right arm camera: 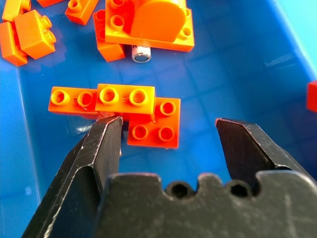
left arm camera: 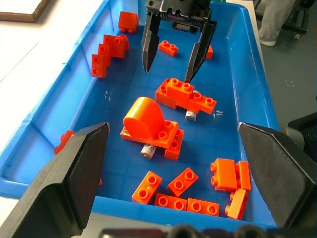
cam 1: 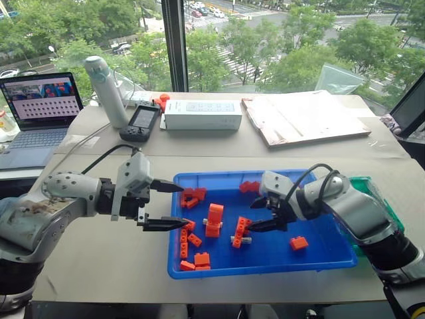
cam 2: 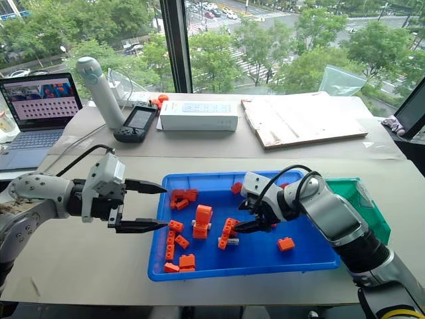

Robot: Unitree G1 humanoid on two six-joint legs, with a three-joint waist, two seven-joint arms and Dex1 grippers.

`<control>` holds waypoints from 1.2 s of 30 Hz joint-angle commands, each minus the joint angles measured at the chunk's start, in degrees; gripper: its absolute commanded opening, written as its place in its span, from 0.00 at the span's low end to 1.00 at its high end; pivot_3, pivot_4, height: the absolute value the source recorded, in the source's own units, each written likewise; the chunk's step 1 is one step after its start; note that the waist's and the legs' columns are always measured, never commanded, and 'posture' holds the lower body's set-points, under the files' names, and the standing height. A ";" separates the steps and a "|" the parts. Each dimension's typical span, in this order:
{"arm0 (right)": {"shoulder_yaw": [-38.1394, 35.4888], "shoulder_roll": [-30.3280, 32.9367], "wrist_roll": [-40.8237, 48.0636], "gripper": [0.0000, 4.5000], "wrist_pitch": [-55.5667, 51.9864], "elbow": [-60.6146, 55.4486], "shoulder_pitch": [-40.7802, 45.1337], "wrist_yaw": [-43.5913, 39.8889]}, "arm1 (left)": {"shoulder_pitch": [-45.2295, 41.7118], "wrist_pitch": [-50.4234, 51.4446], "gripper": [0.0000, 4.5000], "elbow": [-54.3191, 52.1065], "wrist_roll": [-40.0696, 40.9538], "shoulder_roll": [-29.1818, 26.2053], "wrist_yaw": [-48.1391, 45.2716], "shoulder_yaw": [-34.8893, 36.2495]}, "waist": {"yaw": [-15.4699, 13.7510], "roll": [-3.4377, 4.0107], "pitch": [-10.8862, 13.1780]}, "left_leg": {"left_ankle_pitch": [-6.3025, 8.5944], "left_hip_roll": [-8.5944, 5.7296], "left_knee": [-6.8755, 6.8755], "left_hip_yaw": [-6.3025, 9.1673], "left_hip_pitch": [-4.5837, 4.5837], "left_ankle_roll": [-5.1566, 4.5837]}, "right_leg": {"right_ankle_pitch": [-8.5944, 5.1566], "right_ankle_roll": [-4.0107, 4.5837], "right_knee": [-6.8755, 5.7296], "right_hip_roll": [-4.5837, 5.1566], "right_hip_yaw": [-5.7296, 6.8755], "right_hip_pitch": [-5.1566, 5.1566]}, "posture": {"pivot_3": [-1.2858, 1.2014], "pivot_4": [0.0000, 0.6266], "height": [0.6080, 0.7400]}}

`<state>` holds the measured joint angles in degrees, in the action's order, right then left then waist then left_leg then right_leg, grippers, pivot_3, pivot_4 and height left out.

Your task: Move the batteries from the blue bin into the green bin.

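In the blue bin (cam 1: 329,256), two batteries (left arm camera: 191,115) are tucked under orange bricks (left arm camera: 184,94), and the right gripper (left arm camera: 171,62) is held over them with fingers spread apart. The left gripper (cam 1: 166,205) is held wide open by the bin's edge. The green bin (cam 2: 362,199) is seen behind the right arm.

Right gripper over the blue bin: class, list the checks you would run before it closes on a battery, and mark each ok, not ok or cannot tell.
1. Right gripper open: ok.
2. Right gripper above the blue bin: ok.
3. Battery exposed for a clean grasp: not ok, it lies partly under the orange bricks.
4. Battery centred between the fingers: cannot tell.
5. Left gripper clear of the right one: ok, open at the bin's edge.
6. Green bin reachable: cannot tell, arm hides most of it.
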<state>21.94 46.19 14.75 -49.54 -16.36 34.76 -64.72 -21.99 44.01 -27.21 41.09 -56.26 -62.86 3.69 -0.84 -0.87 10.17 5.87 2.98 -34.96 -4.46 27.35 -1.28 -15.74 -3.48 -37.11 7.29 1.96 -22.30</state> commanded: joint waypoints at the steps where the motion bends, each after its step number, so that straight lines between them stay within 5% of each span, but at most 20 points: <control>1: 0.12 0.02 0.35 0.78 -0.92 -1.95 -0.33 0.43 | -0.66 -0.25 1.00 -1.20 0.67 -0.88 0.08 2.03 | 0.02 0.00 0.00 | 0.00 0.00 0.00 0.00 0.00 0.01 | 0.00 0.00 0.00 0.00 0.00 0.00 | 0.52 0.24 1.00; 7: 1.49 -1.20 -0.01 0.78 -1.31 -0.89 -0.51 1.42 | -1.62 -0.18 1.00 -0.83 0.63 -0.80 0.10 1.39 | 0.16 0.00 0.00 | 0.01 0.01 0.02 0.00 -0.01 0.01 | 0.00 0.01 0.00 0.00 0.00 -0.01 | 0.52 0.24 1.00; 15: 1.20 -2.59 -0.16 0.31 -0.62 1.28 -0.49 2.76 | -2.03 -0.28 1.00 -0.58 0.49 -0.88 -0.21 1.17 | 0.12 -0.01 -0.01 | 0.00 0.01 0.01 0.00 -0.01 0.01 | 0.00 0.00 0.00 0.00 0.01 0.01 | 0.52 0.24 1.00; 27: -5.72 -2.21 -4.33 0.31 3.86 12.07 2.63 9.79 | -3.10 -0.27 1.00 -0.28 0.08 -0.56 -0.38 0.10 | 0.11 -0.01 -0.01 | 0.01 0.00 0.02 -0.01 0.00 0.02 | 0.01 0.00 0.00 0.00 0.01 -0.01 | 0.52 0.24 1.00; 29: -6.15 -1.84 -4.07 0.54 3.47 11.40 2.69 9.49 | -3.09 -0.30 1.00 -0.27 0.07 -0.61 -0.58 0.10 | 0.15 -0.01 -0.01 | 0.00 0.00 0.06 -0.01 0.00 0.00 | 0.00 0.01 0.00 0.00 0.01 0.02 | 0.52 0.24 1.00; 36: -7.58 2.12 1.63 0.99 0.50 0.97 1.15 3.13 | -3.14 -0.28 1.00 -0.09 -0.09 -0.95 -1.27 -0.05 | 0.16 -0.01 -0.01 | -0.12 0.02 0.10 -0.05 0.00 -0.19 | 0.00 0.01 -0.02 0.00 -0.02 0.04 | 0.52 0.24 1.00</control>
<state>16.15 47.34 14.72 -48.19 -12.00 36.03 -59.94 -24.39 44.02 -26.52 40.85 -56.46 -63.72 3.10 -0.68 -0.88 10.16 5.77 3.01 -34.87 -4.49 27.34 -1.45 -15.75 -3.47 -37.12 7.28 1.96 -22.28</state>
